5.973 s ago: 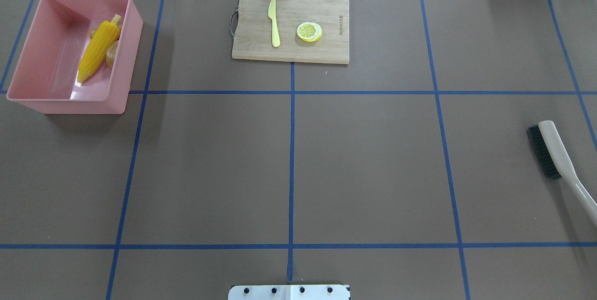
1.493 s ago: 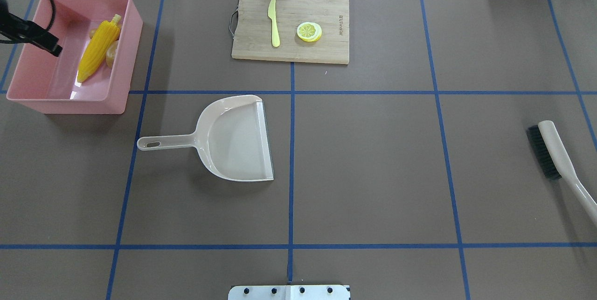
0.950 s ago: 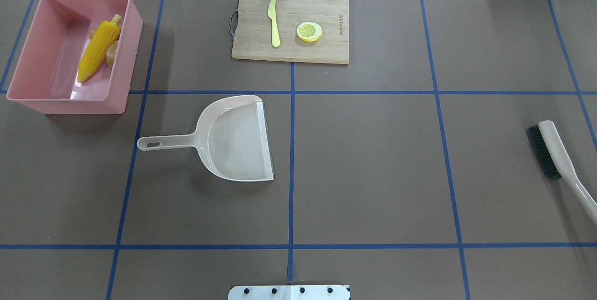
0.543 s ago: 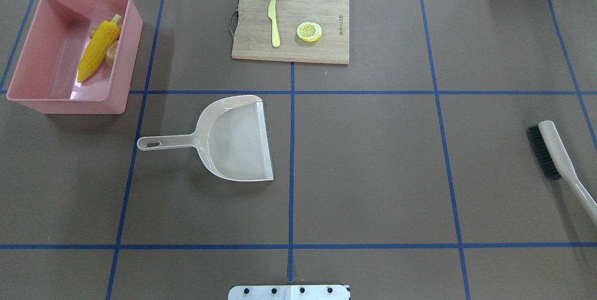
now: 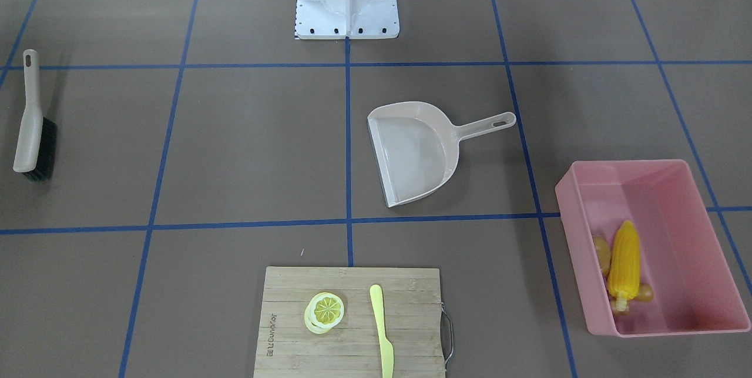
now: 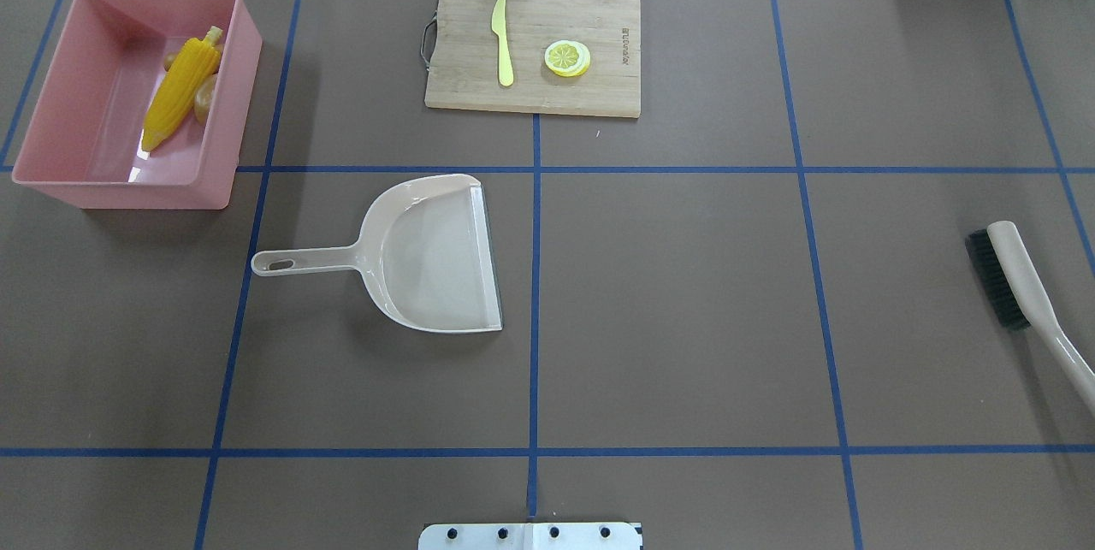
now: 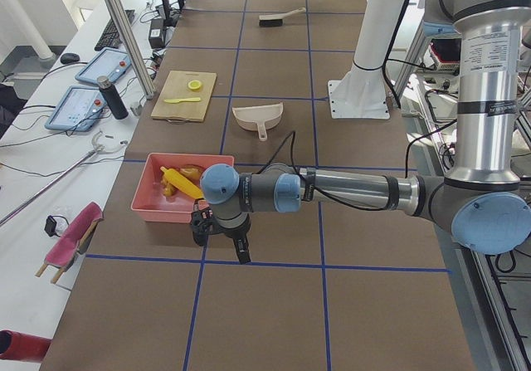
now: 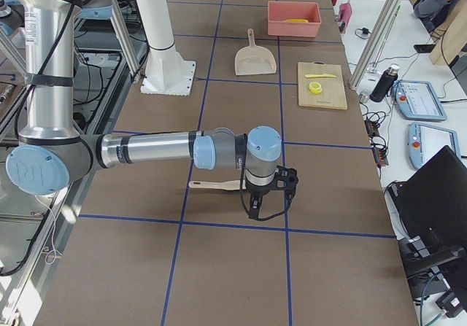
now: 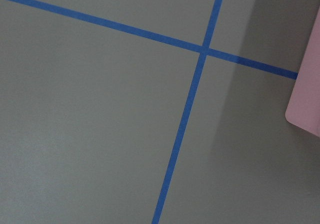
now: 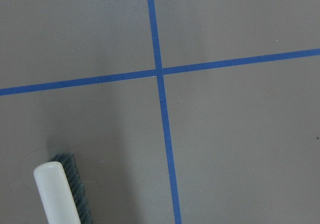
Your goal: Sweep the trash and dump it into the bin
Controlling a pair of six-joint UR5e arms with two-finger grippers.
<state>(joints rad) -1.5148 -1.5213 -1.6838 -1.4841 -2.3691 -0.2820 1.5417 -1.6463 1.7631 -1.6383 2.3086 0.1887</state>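
The pink bin (image 6: 94, 105) stands at the far left of the table, at the right in the front view (image 5: 675, 231). In it lie the yellow corn cob (image 6: 180, 88) (image 5: 624, 266) and two tan lumps, the potato (image 6: 205, 98) and the ginger (image 6: 170, 60), partly hidden by the corn. My left gripper (image 7: 220, 242) shows only in the exterior left view, low beside the bin's outer end; it is open. My right gripper (image 8: 268, 203) shows only in the exterior right view, just past the brush; it is open.
The beige dustpan (image 6: 428, 255) lies empty left of centre, handle toward the bin. The brush (image 6: 1018, 285) lies at the right edge and in the right wrist view (image 10: 60, 194). A cutting board (image 6: 590, 101) with a lemon slice (image 6: 567, 58) and a knife (image 6: 502, 41) is at the far middle.
The dustpan, absent six seconds ago, now lies on the table. The left arm, over the bin's left edge 1.5 s ago, has left the overhead view. Nothing on the table moved since.
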